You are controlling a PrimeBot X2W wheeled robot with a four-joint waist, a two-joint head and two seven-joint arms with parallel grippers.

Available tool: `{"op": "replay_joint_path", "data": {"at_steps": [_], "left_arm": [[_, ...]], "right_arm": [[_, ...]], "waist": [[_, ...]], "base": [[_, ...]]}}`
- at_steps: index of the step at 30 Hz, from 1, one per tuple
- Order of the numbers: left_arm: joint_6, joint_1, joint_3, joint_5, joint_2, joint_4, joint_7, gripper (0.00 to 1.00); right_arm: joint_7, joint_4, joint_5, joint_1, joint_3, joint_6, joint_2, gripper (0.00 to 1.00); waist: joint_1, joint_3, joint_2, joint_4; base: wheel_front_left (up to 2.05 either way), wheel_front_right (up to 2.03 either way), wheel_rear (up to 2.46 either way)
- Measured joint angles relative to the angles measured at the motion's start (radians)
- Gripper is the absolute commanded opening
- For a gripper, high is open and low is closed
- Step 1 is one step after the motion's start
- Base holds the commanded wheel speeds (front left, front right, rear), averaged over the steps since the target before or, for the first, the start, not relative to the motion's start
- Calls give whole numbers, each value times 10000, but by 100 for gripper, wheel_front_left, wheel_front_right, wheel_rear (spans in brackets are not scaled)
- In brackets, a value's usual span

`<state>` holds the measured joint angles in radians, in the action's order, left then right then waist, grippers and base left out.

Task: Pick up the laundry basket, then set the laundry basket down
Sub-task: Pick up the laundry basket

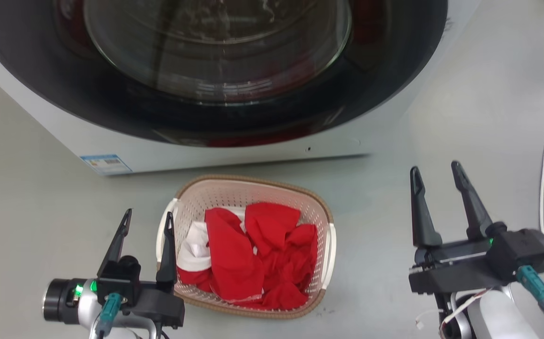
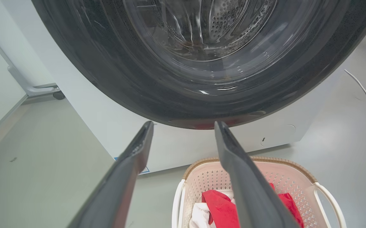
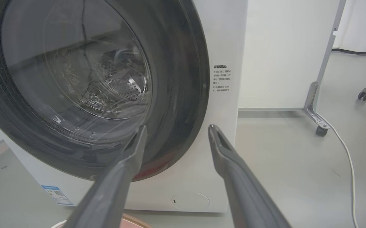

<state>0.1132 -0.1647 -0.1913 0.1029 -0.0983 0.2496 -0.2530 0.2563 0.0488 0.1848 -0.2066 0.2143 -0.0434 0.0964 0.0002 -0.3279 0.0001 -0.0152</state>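
We see the left gripper [image 1: 149,214] with fingers apart and empty, just beside the laundry basket [image 1: 253,181]. The right gripper [image 1: 434,167] is also spread and well apart from it. The basket sits on the floor [image 1: 27,197] before the washing machine [image 1: 234,155], with red and white clothes [image 1: 262,254] inside. The white notice [image 3: 221,78] is headed 温馨提示. We can't read the blue sticker [image 3: 56,193].

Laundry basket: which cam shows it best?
Head view: nearly the whole laundry basket, rim, both handles, red and white clothes inside, before the washing machine. Left wrist view has its far part, cut by a finger of the left gripper. Right wrist view catches a sliver of rim at the bottom edge.
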Motion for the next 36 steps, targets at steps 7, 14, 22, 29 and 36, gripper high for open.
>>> {"op": "replay_joint_path", "data": {"at_steps": [7,14,22,29,36], "left_arm": [[-12,-753,207,159,29,1003,4,100],[-151,-1522,314,171,-102,1820,50,100],[-178,-2599,430,169,-240,2485,107,100],[-178,-3517,554,169,-349,2874,107,100],[-240,-4053,677,169,-472,3668,105,100]], "right_arm": [[2,-364,-13,-755,17,134,-4,100],[4,-731,-96,-1405,42,259,-13,100],[4,-1062,-96,-2218,17,351,-38,100],[4,-1356,-96,-2765,-77,362,-94,100],[4,-1331,-96,-3153,-198,437,-123,100]], "waist": [[0,-1029,0,-101],[1,-2074,1,-221],[0,-3273,1,-358],[-1,-4321,1,-470],[0,-5372,2,-560]], "base": [[0,0,0],[0,0,0],[0,0,0],[0,0,0],[0,0,0]]}}
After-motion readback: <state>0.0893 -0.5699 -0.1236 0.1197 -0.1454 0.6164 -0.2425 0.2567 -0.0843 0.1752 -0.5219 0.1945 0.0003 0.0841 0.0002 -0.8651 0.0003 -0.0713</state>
